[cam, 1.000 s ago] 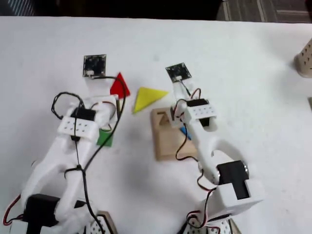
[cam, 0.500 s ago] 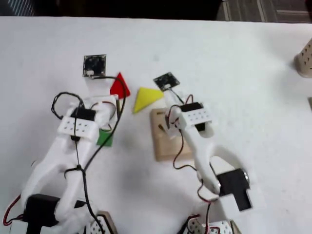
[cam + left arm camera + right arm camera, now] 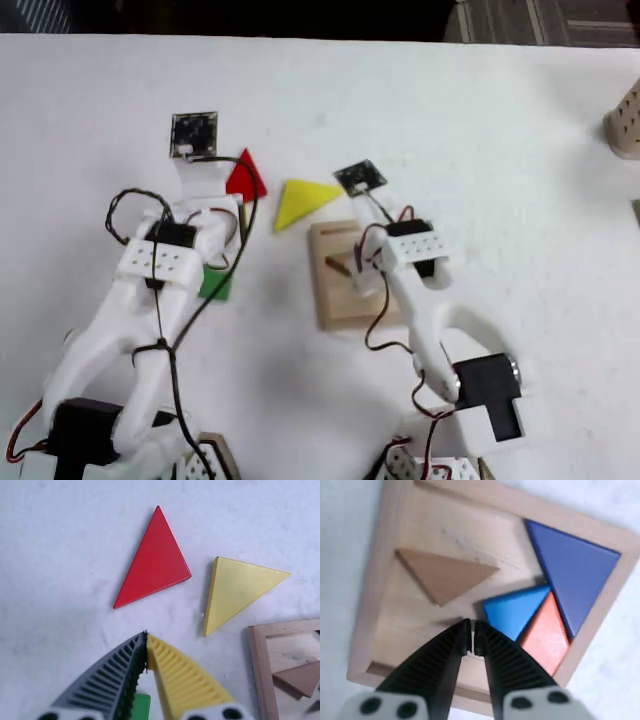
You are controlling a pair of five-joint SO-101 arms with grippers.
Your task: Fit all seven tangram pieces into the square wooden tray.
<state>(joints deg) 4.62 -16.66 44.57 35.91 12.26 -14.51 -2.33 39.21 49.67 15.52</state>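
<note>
Spreading wide, the white table (image 3: pixel 520 150) carries the square wooden tray (image 3: pixel 330 302) near its middle. The right gripper (image 3: pixel 471 632) hangs over the tray's floor, jaws pressed together on nothing. The left gripper (image 3: pixel 145 647), likewise closed and empty, hangs beside the tray. A dark blue triangle (image 3: pixel 575 565) fills one tray corner. The yellow triangle (image 3: pixel 232 587) lies just off the tray's far edge, with the red triangle (image 3: pixel 155 560) beside it, apart. Inside the tray a brown triangle (image 3: pixel 445 572) lies alone, while a light blue piece (image 3: pixel 512 614) and an orange piece (image 3: pixel 546 639) touch the dark blue one. A green piece (image 3: pixel 141 705) lies partly under the left gripper.
</note>
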